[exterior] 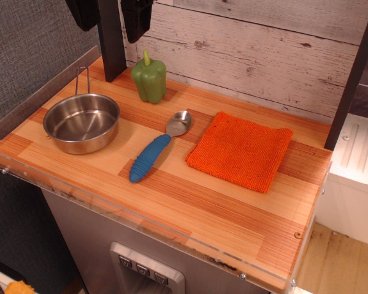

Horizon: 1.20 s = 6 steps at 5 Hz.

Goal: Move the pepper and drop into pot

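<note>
Spoon (154, 149) front; pepper (149, 78) beside pot (81, 122); gripper (113, 15) apparently open.

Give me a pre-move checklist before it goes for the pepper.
1. Pepper upright at the back of the counter, stem up: ok.
2. Pot empty and open-topped: ok.
3. Path from pepper to pot free of objects; spoon and orange cloth lie to the side: ok.
4. End effector above and to the left of the pepper, holding nothing visible: ok.
5. End effector open or shut: open.
6. Pot handle stands near the pepper: check clearance, cannot tell.
</note>
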Motion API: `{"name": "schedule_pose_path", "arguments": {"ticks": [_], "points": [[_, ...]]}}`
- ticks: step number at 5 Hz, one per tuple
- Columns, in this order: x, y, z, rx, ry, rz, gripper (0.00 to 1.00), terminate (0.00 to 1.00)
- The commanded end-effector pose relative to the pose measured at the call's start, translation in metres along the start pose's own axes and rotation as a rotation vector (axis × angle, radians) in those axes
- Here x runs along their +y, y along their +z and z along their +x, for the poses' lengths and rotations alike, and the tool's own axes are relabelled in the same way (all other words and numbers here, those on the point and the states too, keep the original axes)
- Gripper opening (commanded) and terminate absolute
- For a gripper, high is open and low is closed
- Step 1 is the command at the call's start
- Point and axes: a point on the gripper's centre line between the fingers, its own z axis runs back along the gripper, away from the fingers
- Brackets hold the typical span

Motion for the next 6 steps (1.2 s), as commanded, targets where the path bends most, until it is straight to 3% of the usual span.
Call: {"name": "schedule_pose_path", "arguments": {"ticks": [1,2,3,4,6], "points": [[0.000,0.000,0.000,0.000,0.000,0.000,1.00,0.00],[0.011,-0.016,0.020,0.023,0.041,-0.006,1.00,0.00],[0.028,-0.035,0.052,0.003,0.073,-0.031,1.00,0.00],[0.038,-0.055,0.084,-0.020,0.060,0.018,1.00,0.00],[0.045,-0.088,0.103,0.008,0.060,0.048,1.00,0.00]]}}
